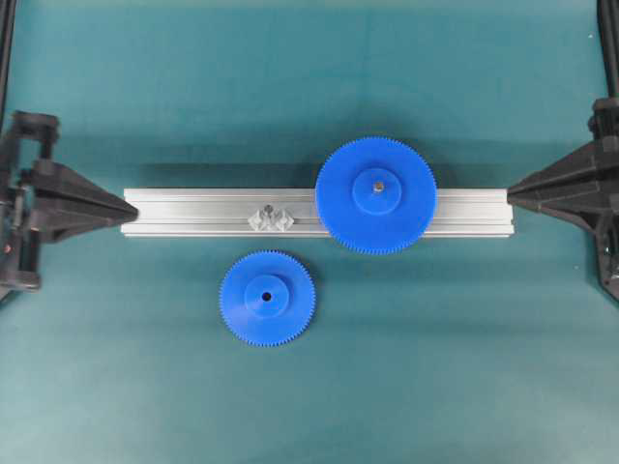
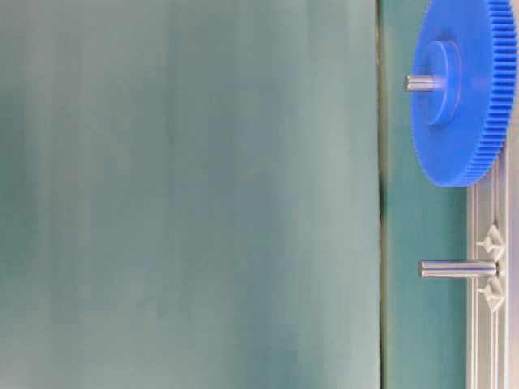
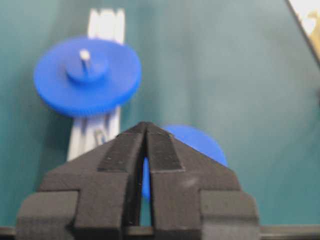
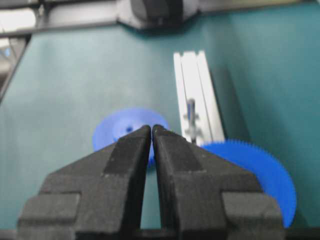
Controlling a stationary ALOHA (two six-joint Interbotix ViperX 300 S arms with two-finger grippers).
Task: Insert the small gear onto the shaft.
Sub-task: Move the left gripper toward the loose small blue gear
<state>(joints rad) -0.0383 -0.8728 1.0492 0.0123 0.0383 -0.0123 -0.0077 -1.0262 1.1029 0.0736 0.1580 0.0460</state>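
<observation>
Overhead exterior view: the small gear lies flat on the teal bench, hub and dark centre hole facing up, so its axis runs straight up from the surface. It sits just in front of the aluminium rail, apart from it, below and a little left of the shaft. The shaft stands upright on the rail in a shiny faceted bracket, its long axis pointing straight at the overhead camera; in the table-level view, which is turned on its side, the shaft shows as a plain grey pin rising square from the rail. The rail's long axis runs left to right between the two arms. The larger gear sits on the rail to the right of the shaft, on its own centre pin, well apart from the small gear.

The left claw has its tip at the left end of the rail, its fingers pressed together on nothing; the left wrist view shows the black pads meeting at the tip. The right claw has its tip at the rail's right end, likewise pressed together and empty, the pads meeting at the tip.

The bench is a smooth teal mat with faint creases. Dark frame bars edge the upper corners. No writing or brand mark can be read anywhere.
</observation>
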